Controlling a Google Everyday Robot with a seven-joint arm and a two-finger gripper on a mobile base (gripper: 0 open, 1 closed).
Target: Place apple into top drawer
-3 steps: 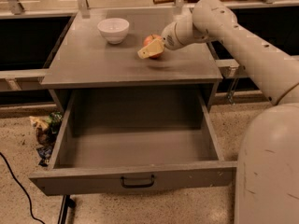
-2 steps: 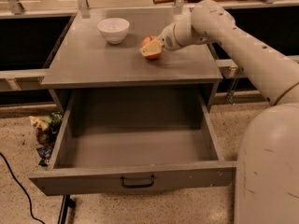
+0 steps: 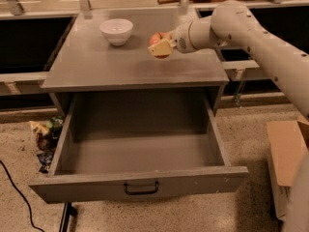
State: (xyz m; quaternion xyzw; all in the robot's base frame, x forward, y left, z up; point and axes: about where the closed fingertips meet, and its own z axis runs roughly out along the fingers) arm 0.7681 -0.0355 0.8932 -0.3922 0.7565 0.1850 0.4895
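The apple point(image 3: 156, 37), red-orange, sits between the fingers of my gripper point(image 3: 160, 45) over the grey cabinet top point(image 3: 96, 66), right of centre toward the back. The gripper is closed around it and its cream fingers point(image 3: 162, 48) cover the apple's front. The apple hangs just above the top. The top drawer point(image 3: 140, 151) is pulled wide open below the cabinet front, its plain grey inside showing, with the dark curved handle point(image 3: 141, 188) on its front panel.
A white bowl point(image 3: 116, 30) stands on the cabinet top at the back left. Crumpled wrappers point(image 3: 44, 137) lie on the floor left of the drawer. A cardboard box point(image 3: 287, 161) stands at the right. A black cable point(image 3: 14, 192) runs over the floor at lower left.
My gripper with the apple has moved slightly up from the cabinet top. The drawer and bowl have not moved.
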